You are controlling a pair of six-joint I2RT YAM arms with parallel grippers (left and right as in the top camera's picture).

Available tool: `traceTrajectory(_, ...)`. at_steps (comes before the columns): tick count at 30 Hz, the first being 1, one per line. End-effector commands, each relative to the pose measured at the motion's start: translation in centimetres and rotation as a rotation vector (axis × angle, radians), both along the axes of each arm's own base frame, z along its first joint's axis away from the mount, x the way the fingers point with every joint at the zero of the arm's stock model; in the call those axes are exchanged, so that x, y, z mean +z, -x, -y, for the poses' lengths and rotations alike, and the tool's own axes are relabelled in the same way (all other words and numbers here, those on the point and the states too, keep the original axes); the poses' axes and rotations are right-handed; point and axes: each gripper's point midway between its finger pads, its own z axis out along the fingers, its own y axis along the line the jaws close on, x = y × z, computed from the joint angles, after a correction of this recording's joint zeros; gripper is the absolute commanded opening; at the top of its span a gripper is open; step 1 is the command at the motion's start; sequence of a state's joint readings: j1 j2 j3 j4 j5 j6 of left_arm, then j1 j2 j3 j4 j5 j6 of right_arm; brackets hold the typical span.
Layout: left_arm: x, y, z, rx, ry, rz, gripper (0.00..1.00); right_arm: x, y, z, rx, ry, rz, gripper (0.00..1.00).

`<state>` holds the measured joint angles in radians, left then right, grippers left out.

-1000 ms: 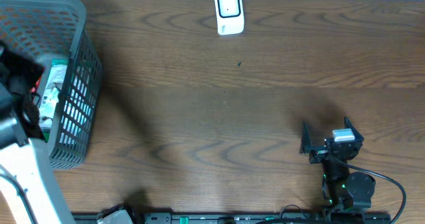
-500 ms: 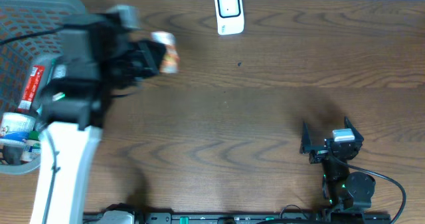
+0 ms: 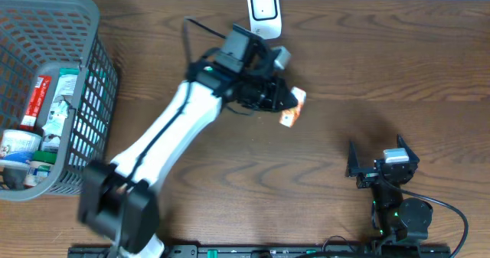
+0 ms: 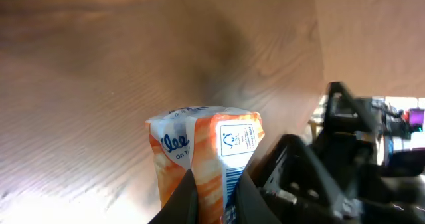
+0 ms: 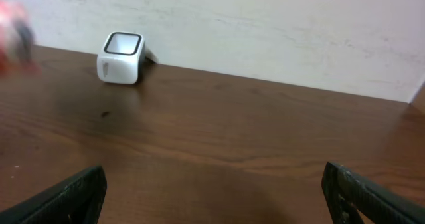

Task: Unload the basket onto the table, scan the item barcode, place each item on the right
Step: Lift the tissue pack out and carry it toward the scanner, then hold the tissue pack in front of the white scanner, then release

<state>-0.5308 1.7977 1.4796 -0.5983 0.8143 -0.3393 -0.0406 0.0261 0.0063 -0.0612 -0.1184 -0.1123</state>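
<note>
Over the table [image 3: 398, 66], my left gripper [image 3: 283, 102] is clamped on the orange-and-white packet [image 3: 293, 109], held mid-table with its long axis slanting. The scanner [image 3: 264, 13] stands near, beyond it and slightly left, so this arm is nearer. My right gripper [image 3: 375, 160] sits wide open and empty, well apart.

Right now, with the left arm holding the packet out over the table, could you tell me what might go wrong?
The left hand pinches the tissue packet near its middle, but it might slip or twist. The packet sits off to one side of the scanner, so the barcode may miss its window. The arm's wrist is close to the scanner and could nudge it.
</note>
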Motion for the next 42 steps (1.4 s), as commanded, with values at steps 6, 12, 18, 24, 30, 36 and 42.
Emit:
traceTrajectory(6, -7.7, -1.7, 1.9, -0.101, 0.005, -0.021, 0.07, -0.1, 0.0, -0.1, 0.005, -0.014, -0.006, 0.99)
traceTrajectory(12, -11.4, -2.6, 1.9, -0.08, -0.075, -0.009, 0.08, -0.1, 0.0, -0.1, 0.005, -0.014, -0.006, 0.99)
traceTrajectory(18, -13.1, -1.8, 3.1, -0.111, -0.083, -0.015, 0.07, -0.1, 0.0, -0.1, 0.005, -0.014, -0.006, 0.99)
traceTrajectory(24, -14.1, -1.6, 4.4, -0.134, -0.071, 0.005, 0.07, -0.1, 0.0, -0.1, 0.005, -0.014, -0.006, 0.99)
traceTrajectory(30, -14.0, -1.9, 5.2, -0.143, -0.05, 0.042, 0.07, -0.1, 0.0, -0.1, 0.005, -0.014, -0.006, 0.99)
traceTrajectory(36, -14.2, -2.1, 5.2, -0.136, -0.067, 0.058, 0.08, -0.1, 0.0, -0.1, 0.005, -0.014, -0.006, 0.99)
traceTrajectory(42, -14.3, -2.1, 5.5, -0.138, -0.072, 0.071, 0.08, -0.1, 0.0, -0.1, 0.005, -0.014, -0.006, 0.99)
